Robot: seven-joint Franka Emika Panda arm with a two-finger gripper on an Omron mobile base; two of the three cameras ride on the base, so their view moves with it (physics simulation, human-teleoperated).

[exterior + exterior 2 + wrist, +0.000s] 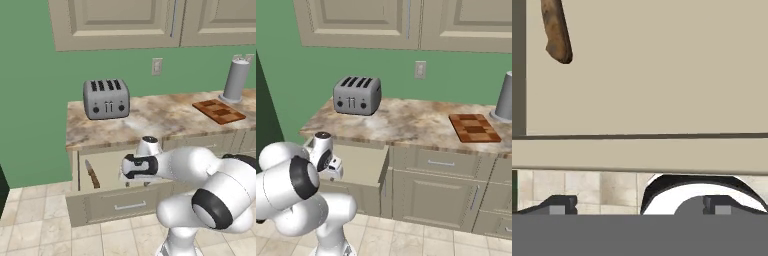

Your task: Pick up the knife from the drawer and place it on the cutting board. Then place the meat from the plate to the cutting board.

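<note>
1. Your gripper [637,204] hangs over the open drawer [107,172] with its jaws spread as wide as they go and nothing between them. That suits a descent onto something lying flat.
2. The knife [91,173] lies at the left of the drawer floor in the left base view, brown handle toward the drawer front. In the hand view only the handle [557,30] shows, at the upper left, well off your fingertips [559,205]. You are not yet over it.
3. The drawer stands pulled out below the counter [150,117], which is why the arm reaches low in front of the cabinets.
4. The cutting board [474,128] lies flat at the right of the counter, just beside a grey cylinder [235,80], well apart from the toaster [106,98] at the left.
5. I judge the next move a shift toward the handle, then down.
</note>
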